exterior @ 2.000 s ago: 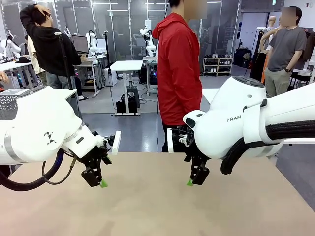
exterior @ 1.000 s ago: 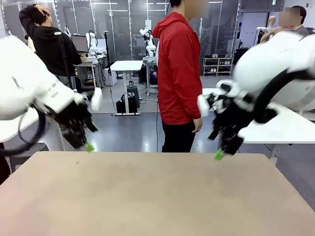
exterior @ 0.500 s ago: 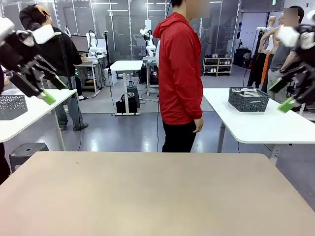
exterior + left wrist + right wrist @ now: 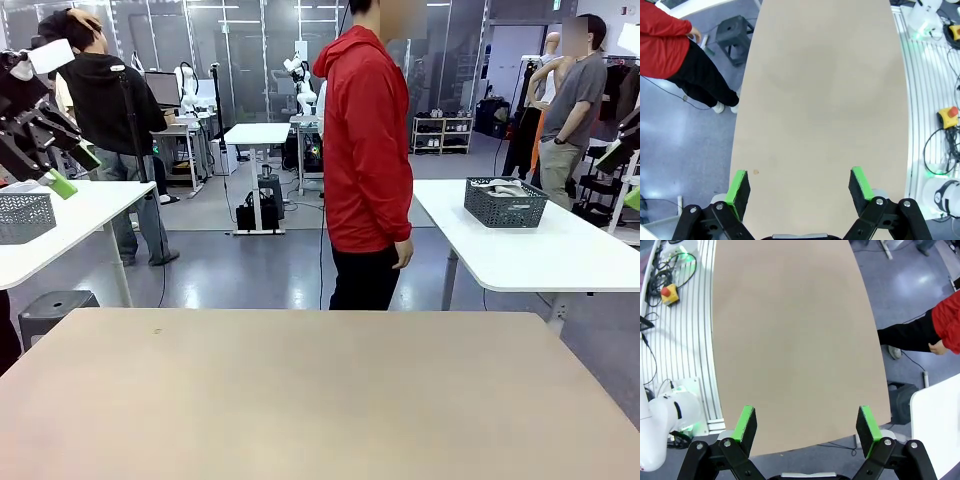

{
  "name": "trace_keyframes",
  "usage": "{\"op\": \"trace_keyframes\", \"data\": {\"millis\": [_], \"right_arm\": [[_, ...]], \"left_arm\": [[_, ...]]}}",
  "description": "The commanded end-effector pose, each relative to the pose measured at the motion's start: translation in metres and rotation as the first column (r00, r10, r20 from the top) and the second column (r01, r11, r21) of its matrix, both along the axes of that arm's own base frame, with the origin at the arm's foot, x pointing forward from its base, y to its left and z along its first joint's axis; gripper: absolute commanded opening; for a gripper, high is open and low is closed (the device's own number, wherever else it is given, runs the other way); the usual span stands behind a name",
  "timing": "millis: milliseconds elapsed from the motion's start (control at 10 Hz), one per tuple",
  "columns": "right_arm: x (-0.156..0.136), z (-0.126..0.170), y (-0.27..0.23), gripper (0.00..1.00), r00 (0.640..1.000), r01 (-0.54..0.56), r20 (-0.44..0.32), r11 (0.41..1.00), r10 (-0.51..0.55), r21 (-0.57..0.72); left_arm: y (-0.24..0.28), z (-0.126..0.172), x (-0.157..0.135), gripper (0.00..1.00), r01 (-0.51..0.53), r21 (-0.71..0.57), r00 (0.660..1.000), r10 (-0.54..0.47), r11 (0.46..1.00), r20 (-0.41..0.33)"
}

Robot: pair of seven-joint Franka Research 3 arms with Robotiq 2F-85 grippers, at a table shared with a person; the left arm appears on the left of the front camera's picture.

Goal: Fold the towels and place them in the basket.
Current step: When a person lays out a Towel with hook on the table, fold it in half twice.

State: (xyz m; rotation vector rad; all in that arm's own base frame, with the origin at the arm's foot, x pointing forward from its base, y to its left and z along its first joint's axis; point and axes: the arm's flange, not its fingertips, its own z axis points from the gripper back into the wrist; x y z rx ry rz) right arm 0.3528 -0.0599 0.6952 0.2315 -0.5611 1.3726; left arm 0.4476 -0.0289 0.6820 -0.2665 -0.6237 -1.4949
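The left pincer [image 4: 799, 187] hangs high above the counter [image 4: 825, 90], its fingers spread wide apart and holding nothing, and the green pads [image 4: 737, 190] face each other across open air. The right pincer [image 4: 806, 425] is the same: wide apart, empty and raised. From the front, both sit up near the picture's side edges, the left pincer [image 4: 72, 170] and the right pincer [image 4: 622, 175].

Below them the counter's top is a smooth, matte tan sheet, flat from near edge to far edge. No towel or basket lies on it.

Past the far edge a person [image 4: 365, 150] in a red jacket stands with arms down. Behind, off the far right corner, a white side counter [image 4: 560, 260] carries a dark grey mesh basket [image 4: 505, 212] with perforated walls and pale cloth [image 4: 500, 186] heaped inside. I cannot tell if these are the task's things. A second mesh basket [image 4: 22, 218] sits off the far left corner.

As I judge it, no folding is under way, and the pictures do not settle whether the work is finished or not begun.
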Motion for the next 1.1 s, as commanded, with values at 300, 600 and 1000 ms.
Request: {"op": "trace_keyframes", "data": {"millis": [300, 600, 1000], "right_arm": [[0.002, 0.004, 0.0, 1.0, 1.0, -0.007, -0.003, 1.0, 0.007, -0.006], [0.004, 0.007, -0.001, 1.0, 1.0, -0.003, -0.001, 1.0, 0.003, -0.013], [0.008, 0.036, -0.031, 1.0, 0.998, -0.024, -0.063, 0.998, 0.027, 0.05]], "left_arm": [[0.003, 0.0, 0.0, 1.0, -0.007, -0.003, 1.0, 0.007, 1.0, -0.001], [0.003, 0.0, 0.0, 1.0, -0.013, 0.004, 1.0, 0.013, 1.0, -0.002], [0.044, 0.042, 0.012, 1.0, -0.01, -0.096, 0.995, 0.001, 0.995, -0.099]]}}
